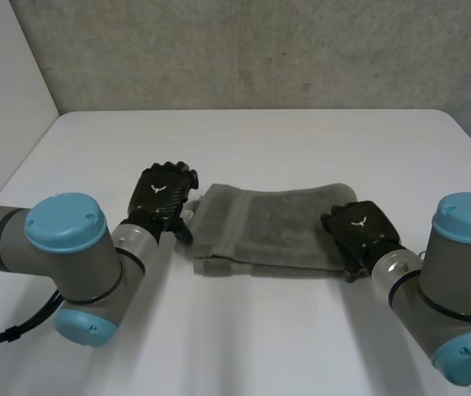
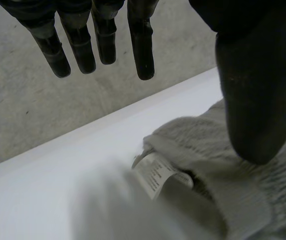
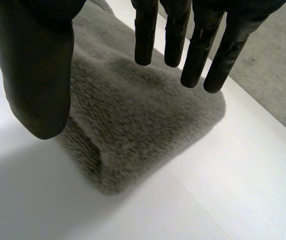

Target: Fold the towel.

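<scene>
A grey towel (image 1: 272,227) lies folded into a long strip across the middle of the white table (image 1: 260,140). My left hand (image 1: 163,194) hovers just off the towel's left end, fingers (image 2: 143,47) straight and apart from the thumb, holding nothing. Below that thumb, the towel's end (image 2: 223,165) shows a white label (image 2: 155,175) sticking out. My right hand (image 1: 360,231) is over the towel's right end, fingers (image 3: 198,55) straight above the cloth (image 3: 143,120) and the thumb beside its edge, nothing pinched.
A grey wall (image 1: 260,49) stands behind the table's far edge. Bare white table lies in front of and behind the towel. My two grey arms with blue caps (image 1: 66,223) (image 1: 466,219) come in low at both sides.
</scene>
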Action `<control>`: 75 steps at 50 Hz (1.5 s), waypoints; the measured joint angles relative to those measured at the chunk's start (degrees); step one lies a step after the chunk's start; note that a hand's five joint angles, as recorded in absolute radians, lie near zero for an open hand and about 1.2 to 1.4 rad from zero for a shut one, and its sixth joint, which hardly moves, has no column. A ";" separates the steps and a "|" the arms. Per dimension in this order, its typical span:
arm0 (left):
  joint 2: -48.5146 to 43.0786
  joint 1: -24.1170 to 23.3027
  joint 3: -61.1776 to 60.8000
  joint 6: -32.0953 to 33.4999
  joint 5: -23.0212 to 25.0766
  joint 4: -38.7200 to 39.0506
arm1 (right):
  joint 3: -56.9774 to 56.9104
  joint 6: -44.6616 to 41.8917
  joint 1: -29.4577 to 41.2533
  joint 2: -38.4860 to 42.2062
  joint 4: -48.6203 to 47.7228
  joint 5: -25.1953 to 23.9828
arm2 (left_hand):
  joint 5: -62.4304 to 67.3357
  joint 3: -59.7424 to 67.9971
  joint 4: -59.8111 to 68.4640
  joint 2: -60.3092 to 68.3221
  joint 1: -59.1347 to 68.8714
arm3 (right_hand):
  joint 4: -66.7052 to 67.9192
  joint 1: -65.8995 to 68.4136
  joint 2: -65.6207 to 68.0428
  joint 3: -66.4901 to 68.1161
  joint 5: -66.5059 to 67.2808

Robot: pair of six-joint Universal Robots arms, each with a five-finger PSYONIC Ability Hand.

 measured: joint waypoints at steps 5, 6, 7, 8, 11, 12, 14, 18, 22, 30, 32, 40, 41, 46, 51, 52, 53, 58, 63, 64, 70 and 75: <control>2.20 -0.96 -1.75 0.26 2.14 0.15 | -0.47 -0.43 -2.00 0.46 0.14 -0.18 | 4.96 3.41 3.06 3.60 3.56 | 0.49 1.24 0.76 0.78 0.77; 2.67 -1.08 -2.12 0.32 3.06 0.16 | -0.60 -0.68 -2.43 0.58 0.25 -0.18 | 5.23 3.74 3.35 3.87 3.85 | 0.49 1.29 0.76 0.81 0.85; 3.09 -1.14 -2.45 0.37 4.15 0.16 | -0.75 -1.04 -2.87 0.66 0.38 -0.17 | 5.52 4.05 3.63 4.18 4.20 | 0.49 1.36 0.76 0.82 0.86; 3.43 -1.19 -2.73 0.42 5.24 0.15 | -0.85 -1.44 -3.21 0.70 0.51 -0.15 | 5.85 4.39 4.01 4.53 4.48 | 0.49 1.44 0.76 0.83 0.86; 3.96 -1.20 -3.10 0.52 7.99 0.06 | -1.07 -2.68 -4.00 0.58 0.93 -0.07 | 8.37 6.99 6.70 7.08 7.07 | 0.49 1.45 0.77 0.83 0.87; 4.01 -1.20 -3.14 0.56 8.47 0.03 | -1.10 -2.92 -4.12 0.52 1.03 -0.05 | 9.21 7.80 7.56 7.92 7.90 | 0.49 1.46 0.77 0.83 0.87; 4.04 -1.19 -3.16 0.81 9.64 -0.07 | -1.16 -3.49 -4.37 0.35 1.28 -0.01 | 12.34 11.17 10.91 11.37 11.33 | 0.49 1.46 0.76 0.83 0.87; 3.55 -1.15 -2.74 3.53 11.29 -0.89 | -1.23 -4.39 -4.68 -0.28 1.93 0.06 | 20.60 19.43 19.48 20.00 19.54 | 0.49 1.46 0.77 0.83 0.86; 2.48 -1.16 -2.02 7.89 11.53 -2.14 | -1.18 -4.56 -4.66 -0.63 2.19 0.08 | 22.62 21.77 21.66 22.09 21.28 | 0.49 1.46 0.76 0.82 0.86; -0.77 -1.21 0.20 14.75 11.07 -6.06 | -0.97 -4.50 -4.49 -0.76 2.33 0.08 | 22.67 21.90 21.65 22.23 21.30 | 0.49 1.46 0.77 0.83 0.87; -1.40 -1.22 0.74 15.33 10.99 -7.19 | -0.96 -4.46 -4.48 -0.77 2.35 0.07 | 22.67 21.90 21.65 22.23 21.30 | 0.49 1.46 0.77 0.83 0.87; -1.98 -1.22 1.32 15.32 10.89 -8.98 | -0.77 -4.34 -4.52 -0.45 2.39 -0.22 | 26.05 25.03 24.93 25.40 24.63 | 2.77 3.46 2.99 2.90 2.74; -1.95 -1.22 1.28 15.29 10.88 -9.00 | -0.75 -4.33 -4.53 -0.38 2.39 -0.26 | 27.45 26.62 26.33 26.94 25.95 | 2.86 3.56 3.02 2.99 2.82; -1.59 -1.22 0.92 15.12 10.76 -8.92 | -0.58 -4.17 -4.56 0.30 2.39 -0.92 | 30.93 30.16 30.17 30.31 29.34 | 7.26 8.31 7.95 7.70 7.10; -1.25 -1.22 0.64 15.02 10.63 -8.77 | -0.51 -3.83 -4.56 1.19 2.39 -2.10 | 30.96 30.21 30.20 30.35 29.35 | 14.76 15.48 15.01 14.82 14.14; -1.22 -1.22 0.62 15.02 10.62 -8.75 | -0.51 -3.78 -4.56 1.29 2.39 -2.26 | 30.96 30.21 30.20 30.34 29.35 | 15.37 16.07 15.62 15.42 14.60; -1.16 -1.22 0.61 15.01 10.61 -8.73 | -0.51 -3.69 -4.57 1.48 2.38 -2.51 | 30.95 30.18 30.17 30.32 29.35 | 16.47 17.15 16.76 16.50 15.61; -0.86 -1.22 0.55 14.99 10.60 -8.69 | -0.51 -3.42 -4.67 1.92 2.36 -3.08 | 30.41 29.51 29.45 29.67 29.19 | 23.64 24.29 24.35 23.53 22.82; -0.60 -1.22 0.53 14.99 10.58 -8.69 | -0.59 -2.32 -4.93 2.21 2.35 -3.34 | 24.91 24.55 24.54 24.33 23.68 | 39.87 39.93 39.97 39.52 39.19; -0.58 -1.22 0.54 15.00 10.57 -8.69 | -0.63 -2.13 -4.95 2.25 2.35 -3.36 | 23.57 23.01 22.88 22.96 22.24 | 44.03 42.76 43.82 43.56 43.39; 0.07 -1.07 0.84 14.69 9.52 -8.75 | -0.83 -0.45 -5.43 2.29 2.46 -3.46 | 3.19 4.28 4.15 4.01 3.20 | 51.18 47.61 48.37 50.73 49.71; 1.62 -0.59 1.05 13.18 7.44 -8.61 | -0.37 -1.16 -6.82 1.55 3.90 -3.78 | -0.63 0.91 0.88 0.65 0.50 | 51.18 47.61 48.40 50.73 49.65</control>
